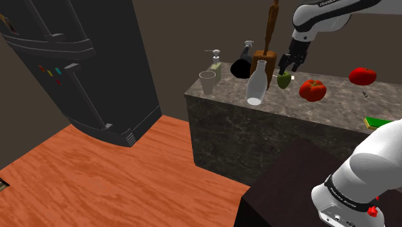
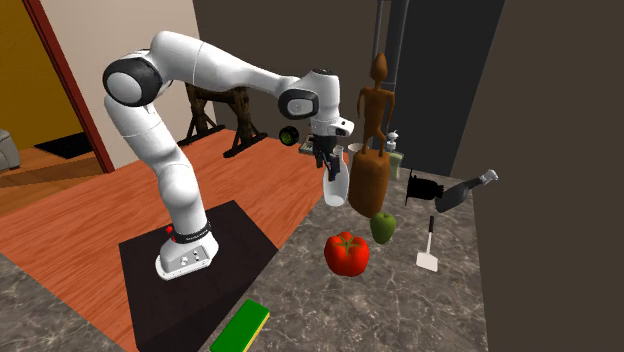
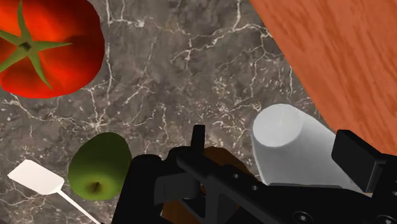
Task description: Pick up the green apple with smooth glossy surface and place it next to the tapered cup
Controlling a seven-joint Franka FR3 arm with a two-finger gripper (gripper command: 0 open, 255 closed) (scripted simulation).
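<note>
reaching step: gripper point(image 1: 288, 67), fingers apart and empty, hangs above and beside the apple point(image 1: 283, 80), upper right in the shoulder view; next it must centre, drop, clasp.

We count one green apple point(image 1: 283, 80), one tapered cup point(image 1: 207, 82) and two red tomatoes point(image 1: 312, 89), including the farther tomato point(image 1: 363, 75). We find one white bottle point(image 1: 256, 84), one soap dispenser point(image 1: 216, 64), one black spray bottle point(image 1: 243, 62), one brown wooden figure point(image 2: 368, 178), one white spatula point(image 2: 428, 262) and one green-and-yellow sponge point(image 2: 240, 328). Under them we see one stone-patterned counter point(image 1: 270, 129), and beside it one white arm point(image 2: 200, 70) on one black stand point(image 2: 140, 285). On the floor we count one dark refrigerator point(image 1: 84, 71).
</note>
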